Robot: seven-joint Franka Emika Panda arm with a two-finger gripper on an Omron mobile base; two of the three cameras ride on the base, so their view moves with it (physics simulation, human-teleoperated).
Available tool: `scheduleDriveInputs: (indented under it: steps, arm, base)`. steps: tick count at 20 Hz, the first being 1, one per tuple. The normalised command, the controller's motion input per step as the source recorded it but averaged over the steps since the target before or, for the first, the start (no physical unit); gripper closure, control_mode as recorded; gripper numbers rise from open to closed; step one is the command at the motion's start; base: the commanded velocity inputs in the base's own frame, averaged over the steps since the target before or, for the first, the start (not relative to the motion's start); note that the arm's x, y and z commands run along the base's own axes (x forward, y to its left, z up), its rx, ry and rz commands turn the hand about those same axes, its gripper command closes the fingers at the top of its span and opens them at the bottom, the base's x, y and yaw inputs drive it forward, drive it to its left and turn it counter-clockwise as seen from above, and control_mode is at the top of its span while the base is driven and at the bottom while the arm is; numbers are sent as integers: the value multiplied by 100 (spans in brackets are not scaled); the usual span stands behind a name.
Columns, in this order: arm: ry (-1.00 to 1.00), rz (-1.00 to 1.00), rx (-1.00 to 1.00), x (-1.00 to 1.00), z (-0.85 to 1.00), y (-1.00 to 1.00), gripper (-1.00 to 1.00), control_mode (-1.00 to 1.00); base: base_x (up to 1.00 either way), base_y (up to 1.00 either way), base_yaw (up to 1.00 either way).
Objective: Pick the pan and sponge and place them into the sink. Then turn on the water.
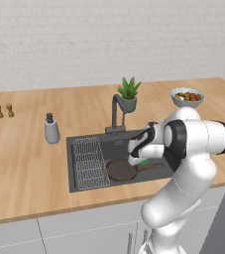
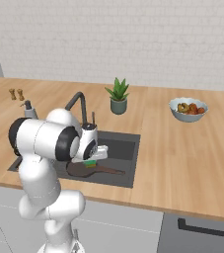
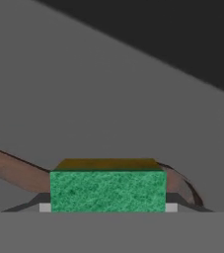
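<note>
The dark pan [image 1: 120, 170] lies on the floor of the grey sink [image 1: 119, 148], its long handle pointing right. My gripper [image 1: 142, 158] reaches down into the basin and is shut on the green sponge [image 1: 143, 162], held just over the pan's handle side. In the hand view the sponge [image 3: 107, 190] sits between my fingertips with its green face up, and the brown pan [image 3: 15, 173] lies behind and below it. From the right side the sponge [image 2: 90, 164] hangs at the pan's [image 2: 81, 170] edge. No stream falls from the faucet [image 1: 116, 111].
A wire rack [image 1: 89, 163] fills the sink's left part. A soap dispenser [image 1: 51, 130] stands left of the basin, a potted plant [image 1: 129, 94] behind the faucet, a fruit bowl [image 1: 187, 97] at the back right, and two small shakers [image 1: 4, 110] far left.
</note>
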Motion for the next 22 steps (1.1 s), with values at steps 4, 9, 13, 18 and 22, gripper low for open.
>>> scheduleDriveInputs:
  steps: [4, 9, 13, 18, 22]
  arm:
    - [0, 0, 0, 17, 0, 14, 100, -100]
    - [0, 0, 0, 31, 0, 17, 100, -100]
    - [0, 0, 0, 23, 0, 6, 100, -100]
    - [0, 0, 0, 0, -17, 3, 100, -100]
    - [0, 0, 0, 0, -43, 10, 100, -100]
  base:
    - [0, 0, 0]
    - [0, 0, 0]
    - [0, 0, 0]
    - [0, 0, 0]
    - [0, 0, 0]
